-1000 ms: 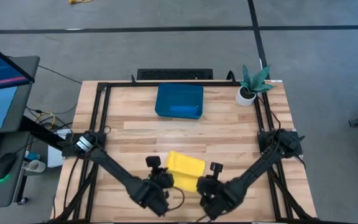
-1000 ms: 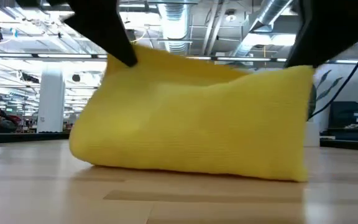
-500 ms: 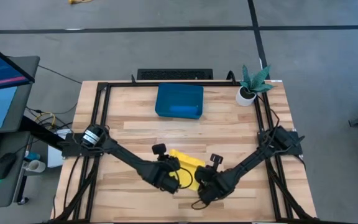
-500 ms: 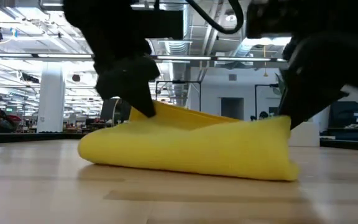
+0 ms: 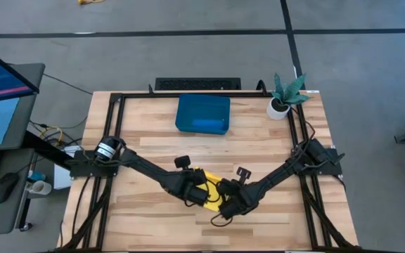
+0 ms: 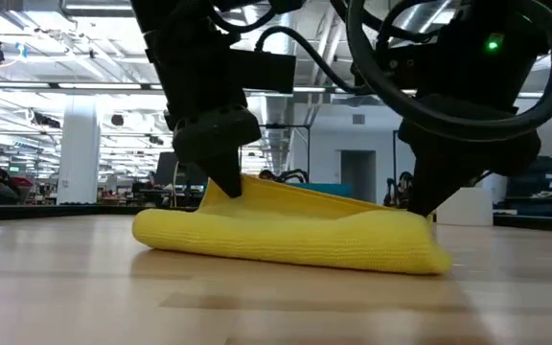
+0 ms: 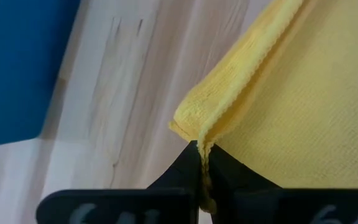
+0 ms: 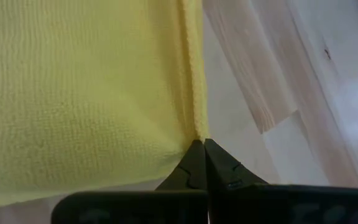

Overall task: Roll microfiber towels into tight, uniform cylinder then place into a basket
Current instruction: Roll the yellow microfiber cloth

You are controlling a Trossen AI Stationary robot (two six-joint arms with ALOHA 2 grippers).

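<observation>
- While both arms pinch the yellow towel (image 5: pixel 211 191) near the desk's front edge, it has sunk from a raised drape into a low fold.
- Left tool (image 7: pixel 202 163) and right tool (image 8: pixel 199 149) each stay clenched on a hem corner.
- Rolling can begin; bare wood lies between it and the basket (image 5: pixel 202 114) at the back edge.

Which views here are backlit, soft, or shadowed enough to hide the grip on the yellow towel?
Low view: both arms read as black silhouettes against bright ceiling lights, grip detail lost. Wrist views: jaws blurred up close, but the yellow towel weave is sharp and its pinched edge shows. High view: even light, arms cover most of the towel.
</observation>
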